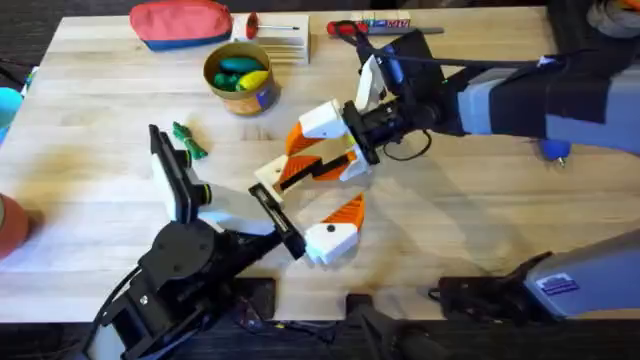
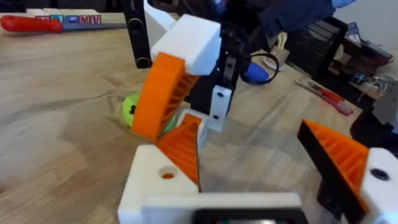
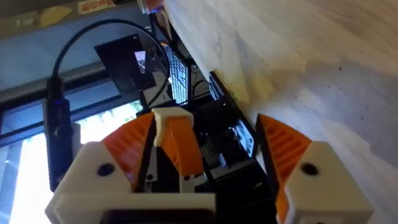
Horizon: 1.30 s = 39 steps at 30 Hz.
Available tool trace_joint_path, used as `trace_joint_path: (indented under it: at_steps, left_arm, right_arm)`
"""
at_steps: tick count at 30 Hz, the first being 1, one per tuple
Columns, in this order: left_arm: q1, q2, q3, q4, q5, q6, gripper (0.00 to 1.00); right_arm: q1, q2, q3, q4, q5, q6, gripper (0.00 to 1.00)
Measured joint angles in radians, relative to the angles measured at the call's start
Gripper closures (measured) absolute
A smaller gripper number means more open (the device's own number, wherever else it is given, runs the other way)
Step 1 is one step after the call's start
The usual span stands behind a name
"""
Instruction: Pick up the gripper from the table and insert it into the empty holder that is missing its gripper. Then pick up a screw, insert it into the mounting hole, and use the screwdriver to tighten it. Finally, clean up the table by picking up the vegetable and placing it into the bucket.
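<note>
Even bright light, blurred wrist views

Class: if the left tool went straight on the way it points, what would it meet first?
Probably the right tool, which hangs directly ahead of the open left tool, well above the table. Depth is unclear.

no text reads clearly anywhere. a flat strip (image 1: 385, 22) at the table's far edge carries red and blue printed marks, too small to make out from overhead; in the left wrist view the same strip (image 2: 68, 19) shows coloured blocky letters, the last perhaps "m" and "a", but this is uncertain. the bucket (image 1: 240, 78) has a blue label patch with nothing legible on it.
</note>
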Motion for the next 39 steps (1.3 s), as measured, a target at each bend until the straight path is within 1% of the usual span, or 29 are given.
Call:
trace_joint_path:
  at_steps: [1, 3, 4, 12, 13, 16, 19, 25, 28, 32, 37, 39]
  left_arm:
    - [0.0, 0.0, 0.0, 0.0, 0.002, 0.001, 0.013]
    - [0.0, 0.0, 0.0, 0.0, 0.003, 0.004, 0.013]
    - [0.0, 0.0, 0.0, 0.0, 0.003, 0.005, 0.013]
    - [0.0, 0.0, 0.0, 0.0, 0.004, 0.011, 0.013]
    - [0.0, 0.0, 0.0, 0.0, 0.005, 0.011, 0.014]
    - [0.0, 0.0, 0.0, 0.0, 0.005, 0.011, 0.014]
    - [0.0, 0.0, 0.0, 0.0, 0.005, 0.011, 0.013]
    - [0.0, 0.0, 0.0, 0.0, 0.006, 0.016, 0.013]
    - [0.0, 0.0, 0.0, 0.001, 0.01, 0.041, 0.015]
    - [0.0, 0.0, 0.0, 0.001, 0.012, 0.074, 0.015]
    - [0.0, 0.0, 0.0, 0.002, 0.014, 0.098, 0.013]
    - [0.0, 0.0, 0.0, 0.002, 0.014, 0.101, 0.014]
  right_arm:
    - [-0.003, 0.0, 0.0, -0.002, 0.0, -0.005, 0.093]
    - [-0.011, 0.0, 0.0, -0.003, 0.0, -0.013, 0.036]
    - [-0.014, -0.001, 0.0, -0.003, 0.0, -0.016, 0.024]
    - [-0.048, -0.03, 0.0, 0.0, 0.02, -0.102, 0.009]
    - [-0.076, -0.038, 0.0, 0.001, 0.046, -0.157, 0.009]
    - [-0.102, -0.039, 0.004, -0.003, 0.092, -0.22, 0.009]
    - [-0.115, -0.06, 0.018, -0.025, 0.18, -0.294, 0.009]
    - [-0.116, -0.174, 0.062, -0.141, 0.445, -0.499, 0.009]
    - [-0.116, -0.226, 0.068, -0.179, 0.579, -0.61, 0.009]
    - [-0.116, -0.245, 0.068, -0.216, 0.722, -0.722, 0.009]
    - [-0.116, -0.24, 0.068, -0.223, 0.805, -0.819, 0.008]
    - [-0.112, -0.234, 0.068, -0.224, 0.821, -0.864, 0.031]
